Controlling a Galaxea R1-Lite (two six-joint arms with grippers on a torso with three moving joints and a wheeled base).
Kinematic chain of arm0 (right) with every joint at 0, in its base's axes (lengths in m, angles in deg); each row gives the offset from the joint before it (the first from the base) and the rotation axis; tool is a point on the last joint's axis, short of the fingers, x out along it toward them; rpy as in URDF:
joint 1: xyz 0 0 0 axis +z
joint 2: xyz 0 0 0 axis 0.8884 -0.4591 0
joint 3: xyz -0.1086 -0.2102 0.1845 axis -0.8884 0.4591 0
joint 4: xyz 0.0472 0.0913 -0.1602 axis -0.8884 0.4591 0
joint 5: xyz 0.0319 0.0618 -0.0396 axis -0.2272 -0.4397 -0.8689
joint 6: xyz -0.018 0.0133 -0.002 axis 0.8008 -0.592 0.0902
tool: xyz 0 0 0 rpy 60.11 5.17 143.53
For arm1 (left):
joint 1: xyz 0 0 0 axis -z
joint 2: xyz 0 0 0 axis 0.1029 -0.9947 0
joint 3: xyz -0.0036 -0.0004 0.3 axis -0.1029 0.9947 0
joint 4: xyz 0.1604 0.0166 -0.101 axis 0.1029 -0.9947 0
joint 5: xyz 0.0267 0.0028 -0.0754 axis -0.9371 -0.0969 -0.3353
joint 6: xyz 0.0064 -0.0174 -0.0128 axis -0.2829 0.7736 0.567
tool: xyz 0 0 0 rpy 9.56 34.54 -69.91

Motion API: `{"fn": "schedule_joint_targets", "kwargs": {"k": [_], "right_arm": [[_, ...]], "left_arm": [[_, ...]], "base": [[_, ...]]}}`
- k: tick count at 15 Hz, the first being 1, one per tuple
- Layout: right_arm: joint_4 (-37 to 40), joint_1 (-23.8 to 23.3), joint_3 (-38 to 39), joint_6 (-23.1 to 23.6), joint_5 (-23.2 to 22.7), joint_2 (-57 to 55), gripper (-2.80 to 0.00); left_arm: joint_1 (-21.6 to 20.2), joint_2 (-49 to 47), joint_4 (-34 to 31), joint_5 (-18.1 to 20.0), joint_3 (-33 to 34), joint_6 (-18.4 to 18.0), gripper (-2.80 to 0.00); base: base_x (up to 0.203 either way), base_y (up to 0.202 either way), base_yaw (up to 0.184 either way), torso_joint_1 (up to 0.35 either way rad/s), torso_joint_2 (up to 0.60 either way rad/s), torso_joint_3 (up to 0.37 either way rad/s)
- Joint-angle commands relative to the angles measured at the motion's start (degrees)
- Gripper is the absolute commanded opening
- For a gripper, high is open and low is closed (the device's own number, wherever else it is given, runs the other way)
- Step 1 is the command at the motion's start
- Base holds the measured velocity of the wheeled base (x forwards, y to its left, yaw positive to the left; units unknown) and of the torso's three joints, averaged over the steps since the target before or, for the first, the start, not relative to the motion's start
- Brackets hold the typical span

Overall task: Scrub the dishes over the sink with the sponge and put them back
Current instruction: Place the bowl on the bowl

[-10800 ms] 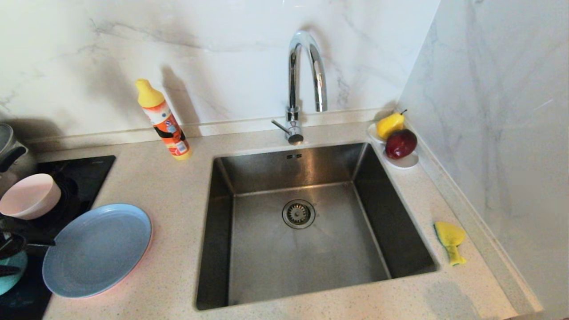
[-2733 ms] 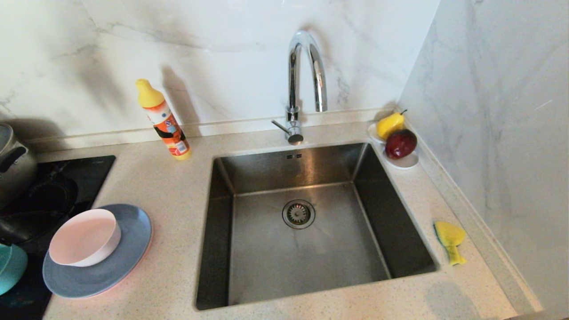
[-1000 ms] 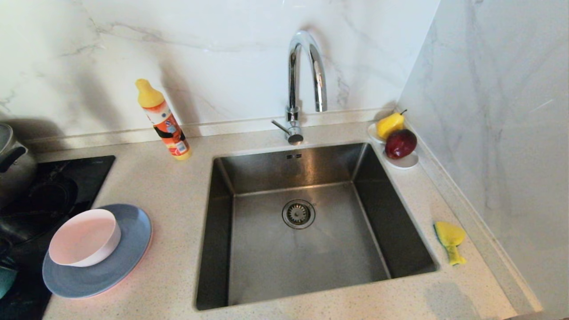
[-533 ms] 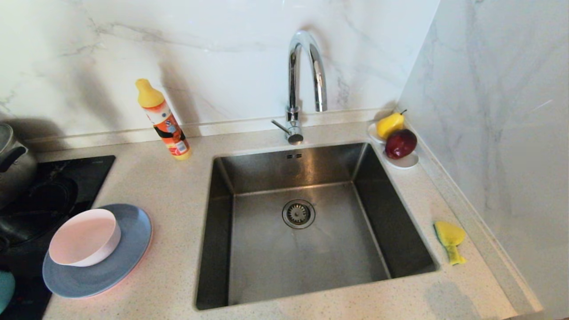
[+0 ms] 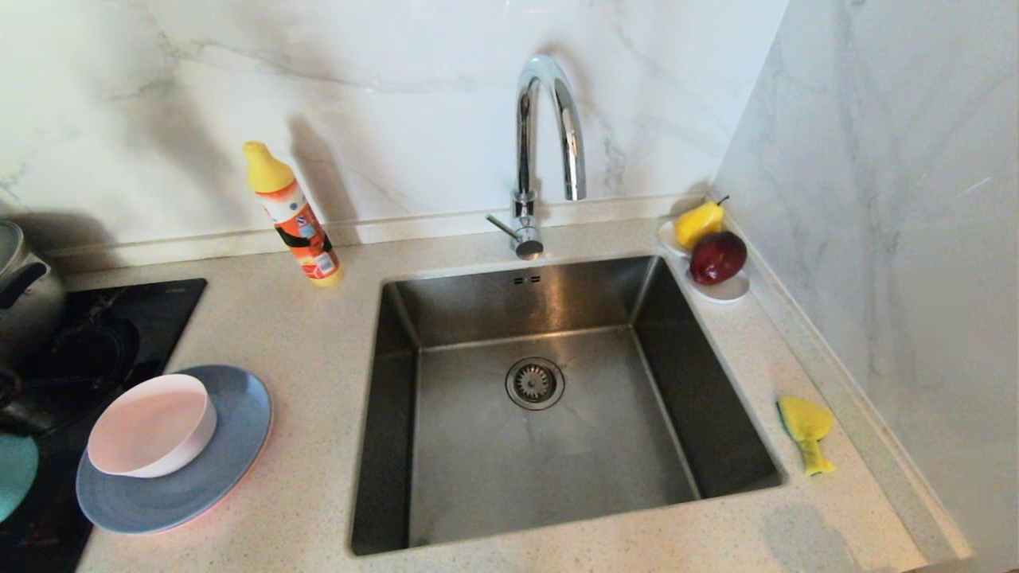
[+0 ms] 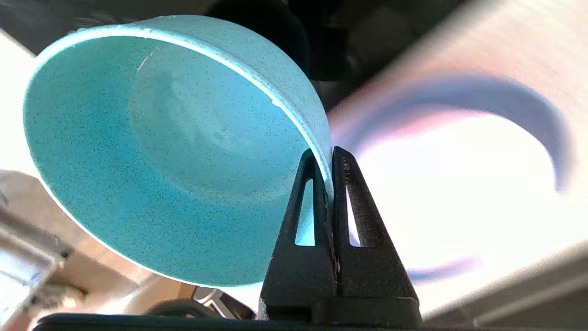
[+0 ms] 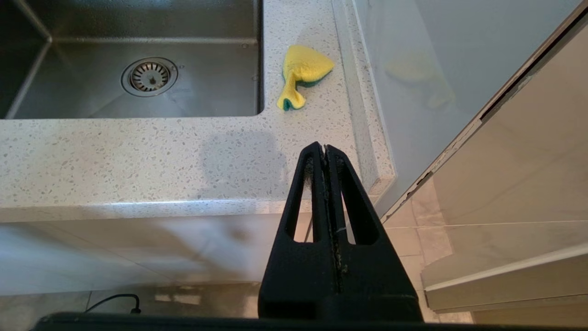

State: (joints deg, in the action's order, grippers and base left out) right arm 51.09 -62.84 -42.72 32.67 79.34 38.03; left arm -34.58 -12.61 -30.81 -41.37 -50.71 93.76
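My left gripper (image 6: pixel 325 154) is shut on the rim of the teal bowl (image 6: pixel 161 151), which hangs tilted with its inside toward the camera. In the head view only an edge of that teal bowl (image 5: pixel 16 484) shows at the far left. The pale pink-white bowl (image 5: pixel 151 424) sits on the grey-blue plate (image 5: pixel 219 469), with a pink rim showing under that plate. The yellow and green sponge (image 5: pixel 806 430) lies bent on the counter right of the steel sink (image 5: pixel 549 469). My right gripper (image 7: pixel 325 148) is shut and empty, parked above and just out past the counter's front edge, with the sponge (image 7: pixel 303 73) beyond it.
An orange and yellow detergent bottle (image 5: pixel 292 215) leans behind the plates. A chrome faucet (image 5: pixel 541 151) rises behind the sink. A small white dish (image 5: pixel 720 289) with a pear and a red apple sits at the back right corner. A black hob (image 5: pixel 87 342) and a steel pot (image 5: pixel 20 286) are at the left.
The teal bowl has risen and come further into the head view at the far left edge. The plates, the pale bowl and the sponge have not moved.
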Motion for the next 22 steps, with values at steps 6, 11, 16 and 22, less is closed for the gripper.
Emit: {"fn": "schedule_joint_targets", "kwargs": {"k": [6, 11, 16, 22], "right_arm": [[0.00, -0.01, 0.00, 0.03, -0.02, -0.07, -2.80], [0.00, -0.01, 0.00, 0.03, -0.02, -0.07, -2.80], [0.00, -0.01, 0.00, 0.03, -0.02, -0.07, -2.80], [0.00, 0.00, 0.00, 0.03, -0.02, -0.07, -2.80]], "left_arm": [[20.88, 5.22, -6.08, -4.44, -4.87, 9.29, -2.80], [26.53, 0.51, -4.48, -9.12, -4.66, 12.82, -2.80], [26.60, -3.71, -1.09, -9.96, -4.44, 13.32, -2.80], [26.60, -5.30, 0.09, -10.31, -4.35, 13.32, -2.80]], "base": [[0.000, 0.000, 0.000, 0.000, 0.00, 0.000], [0.000, 0.000, 0.000, 0.000, 0.00, 0.000], [0.000, 0.000, 0.000, 0.000, 0.00, 0.000], [0.000, 0.000, 0.000, 0.000, 0.00, 0.000]]}}
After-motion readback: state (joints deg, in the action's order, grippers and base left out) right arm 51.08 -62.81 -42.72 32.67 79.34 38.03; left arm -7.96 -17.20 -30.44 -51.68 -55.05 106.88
